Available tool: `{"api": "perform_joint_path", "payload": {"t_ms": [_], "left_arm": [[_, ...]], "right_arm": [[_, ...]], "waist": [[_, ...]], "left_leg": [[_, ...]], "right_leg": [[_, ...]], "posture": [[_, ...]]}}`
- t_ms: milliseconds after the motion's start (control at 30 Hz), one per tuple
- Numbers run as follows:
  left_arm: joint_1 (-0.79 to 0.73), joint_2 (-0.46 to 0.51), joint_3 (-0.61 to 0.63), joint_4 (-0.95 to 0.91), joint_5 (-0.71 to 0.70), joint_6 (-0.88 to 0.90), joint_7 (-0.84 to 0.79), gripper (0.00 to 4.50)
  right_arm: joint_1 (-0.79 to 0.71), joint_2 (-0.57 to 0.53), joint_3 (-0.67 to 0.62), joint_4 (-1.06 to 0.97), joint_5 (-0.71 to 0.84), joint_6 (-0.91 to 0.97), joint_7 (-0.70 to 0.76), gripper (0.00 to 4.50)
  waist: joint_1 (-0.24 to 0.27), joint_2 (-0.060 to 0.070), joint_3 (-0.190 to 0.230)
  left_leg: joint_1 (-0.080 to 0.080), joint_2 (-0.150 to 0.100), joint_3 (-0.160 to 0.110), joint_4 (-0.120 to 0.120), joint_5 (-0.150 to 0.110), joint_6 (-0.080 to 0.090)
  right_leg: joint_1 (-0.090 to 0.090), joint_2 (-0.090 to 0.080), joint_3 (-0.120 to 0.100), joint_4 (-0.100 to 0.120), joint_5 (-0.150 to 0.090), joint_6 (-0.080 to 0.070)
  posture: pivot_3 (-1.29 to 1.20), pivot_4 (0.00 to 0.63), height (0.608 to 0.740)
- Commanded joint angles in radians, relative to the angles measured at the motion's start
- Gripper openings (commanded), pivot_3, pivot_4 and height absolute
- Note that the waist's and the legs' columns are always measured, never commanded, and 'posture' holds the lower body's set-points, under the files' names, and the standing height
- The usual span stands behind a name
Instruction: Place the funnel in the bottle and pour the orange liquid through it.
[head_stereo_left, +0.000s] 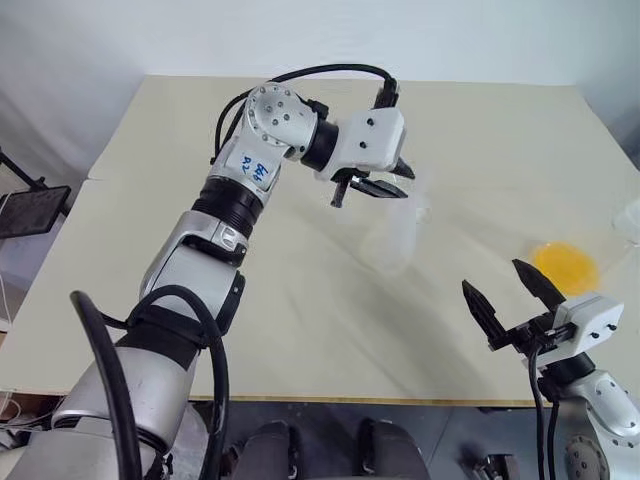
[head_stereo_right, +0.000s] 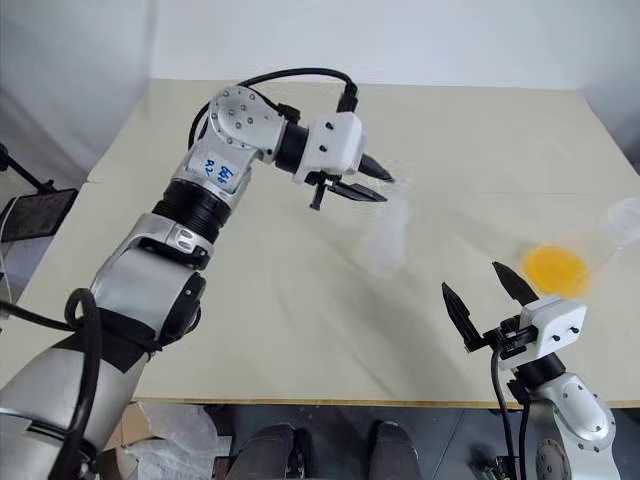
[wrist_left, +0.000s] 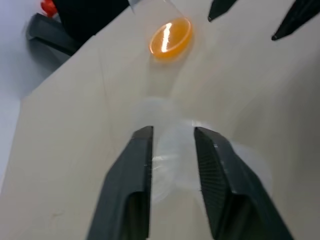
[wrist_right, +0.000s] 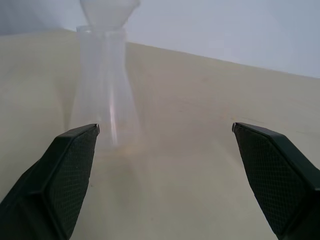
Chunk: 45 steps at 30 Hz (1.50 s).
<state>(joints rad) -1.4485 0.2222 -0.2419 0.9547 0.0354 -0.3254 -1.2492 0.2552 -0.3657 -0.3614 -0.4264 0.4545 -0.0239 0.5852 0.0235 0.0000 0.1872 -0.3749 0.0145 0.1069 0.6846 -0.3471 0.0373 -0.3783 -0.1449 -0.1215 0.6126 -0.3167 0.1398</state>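
You see a pale beige table (head_stereo_left: 300, 330) with a plain, unpatterned surface. On it stands a colourless, transparent bottle (wrist_right: 104, 90), carrying a colourless, faintly milky funnel (wrist_right: 110, 10) at its top. To the right, the orange liquid (head_stereo_left: 565, 266) shows bright orange-yellow. The left gripper (wrist_left: 172, 135) has black fingers (wrist_left: 137, 175) with finely cross-hatched pads on a white housing; the right gripper (head_stereo_left: 505, 290) matches, black fingers on white. At the far left edge sits a dark tablet-like object (head_stereo_left: 30, 210).
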Motion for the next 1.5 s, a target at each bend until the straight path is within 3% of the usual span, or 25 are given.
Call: {"api": "perform_joint_path", "payload": {"t_ms": [33,233,467,733,967,1233,1500], "left_arm": [[-0.005,0.003,0.052,-0.032,-0.060,0.049,-0.029,2.60],[0.113,0.057,0.137,-0.138,-0.148,0.148,-0.039,4.48],[0.407,0.146,0.282,-0.466,-0.319,0.385,0.028,4.48],[0.748,0.258,0.338,-0.780,-0.395,0.543,0.103,4.48],[0.914,0.296,0.356,-0.935,-0.452,0.618,0.151,4.48],[0.971,0.283,0.352,-1.025,-0.517,0.672,0.196,4.48],[1.014,0.251,0.348,-1.095,-0.547,0.681,0.260,4.48]], "right_arm": [[-0.006,0.001,-0.008,-0.020,0.004,-0.025,-0.013,4.50],[-0.006,0.009,-0.046,-0.010,0.010,-0.035,-0.036,4.50],[0.029,0.036,-0.201,0.041,0.043,-0.080,-0.115,4.50],[0.074,0.051,-0.397,0.196,0.099,-0.145,-0.167,4.50],[0.042,0.013,-0.348,0.200,0.080,-0.094,-0.191,4.50],[-0.169,-0.139,-0.287,0.236,0.077,0.124,-0.262,4.50],[-0.379,-0.237,-0.258,0.338,0.041,0.228,-0.314,4.50]], "waist": [[0.000,0.000,0.000],[-0.001,0.000,0.000],[-0.003,0.001,0.000],[-0.001,0.001,-0.001],[-0.015,0.003,-0.002],[-0.023,0.004,-0.002],[-0.023,0.004,-0.002]], "left_leg": [[0.000,0.000,0.000,0.000,0.000,0.000],[0.000,0.000,-0.001,0.000,0.000,0.000],[0.001,0.000,-0.003,0.001,0.000,0.000],[0.002,0.001,-0.006,0.002,0.000,0.001],[0.005,0.003,-0.003,0.001,0.001,0.000],[0.005,0.003,-0.003,0.001,0.001,0.000],[0.005,0.002,-0.003,0.001,0.001,0.000]], "right_leg": [[0.000,0.000,0.000,0.000,0.000,0.000],[0.000,0.000,0.000,0.001,0.000,0.000],[-0.001,-0.002,0.000,0.006,0.000,0.000],[0.002,-0.004,0.001,0.008,0.000,0.000],[0.002,-0.004,0.005,0.008,0.000,0.000],[0.002,-0.004,0.006,0.008,0.000,0.000],[0.002,-0.004,0.005,0.008,0.000,0.000]], "posture": [[0.00,0.150,0.740],[0.00,0.150,0.740],[0.00,0.150,0.740],[0.00,0.150,0.740],[0.00,0.150,0.740],[0.00,0.150,0.740],[0.00,0.150,0.740]]}}
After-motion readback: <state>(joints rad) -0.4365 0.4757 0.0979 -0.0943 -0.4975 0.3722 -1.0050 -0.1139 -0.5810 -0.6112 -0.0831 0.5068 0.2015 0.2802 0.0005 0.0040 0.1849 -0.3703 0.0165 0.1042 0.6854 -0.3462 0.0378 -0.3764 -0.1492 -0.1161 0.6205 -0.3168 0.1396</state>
